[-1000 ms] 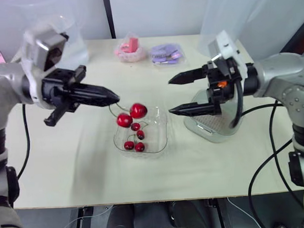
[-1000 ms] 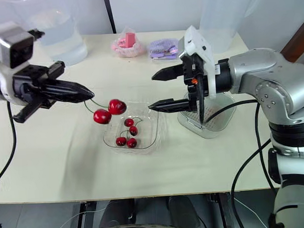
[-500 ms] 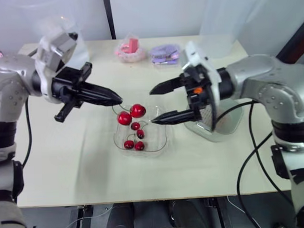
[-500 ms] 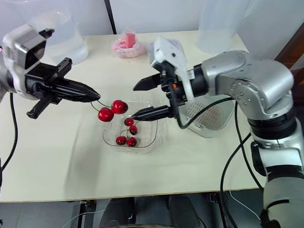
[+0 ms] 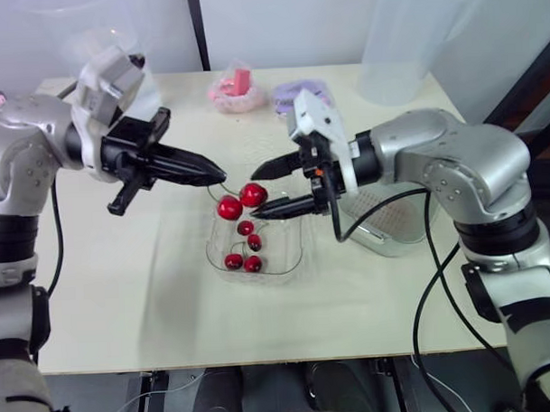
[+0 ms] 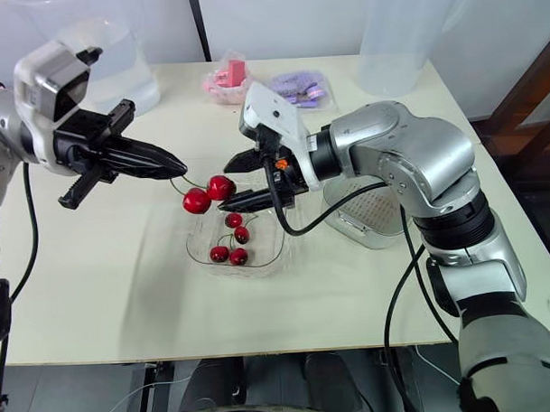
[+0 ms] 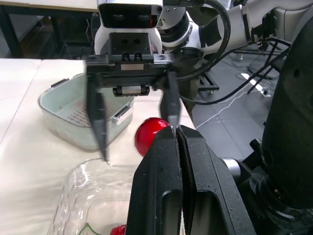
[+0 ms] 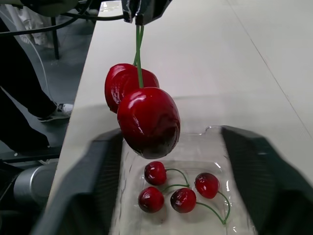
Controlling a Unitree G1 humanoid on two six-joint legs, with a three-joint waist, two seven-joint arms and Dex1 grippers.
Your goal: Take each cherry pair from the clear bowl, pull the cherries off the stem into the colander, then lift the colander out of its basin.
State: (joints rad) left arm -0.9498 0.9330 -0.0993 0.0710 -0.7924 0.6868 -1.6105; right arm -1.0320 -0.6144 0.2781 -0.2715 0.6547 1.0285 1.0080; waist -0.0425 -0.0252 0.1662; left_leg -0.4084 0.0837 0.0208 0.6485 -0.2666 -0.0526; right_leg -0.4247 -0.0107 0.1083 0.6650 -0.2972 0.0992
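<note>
Gripping the cherry pair (image 5: 240, 201) by its stem, the left gripper (image 5: 218, 176) suspends it over the clear bowl (image 5: 290, 260). The right gripper (image 5: 255, 190) has its jaws open around one cherry.

The left arm (image 5: 25, 151) comes in from its side, elbow bent, forearm angled toward the middle. The left hand (image 5: 218, 178) points inward and slightly down. Its two black fingers are pressed flat together and pinch a cherry stem (image 8: 137, 49) right at the tips. Opposite, the right arm (image 5: 445, 155) folds across the body, wrist turned so its hand faces the left one. The right hand (image 5: 254, 191) is spread wide, one finger above and one below, tips near the left hand's tips but apart.
</note>
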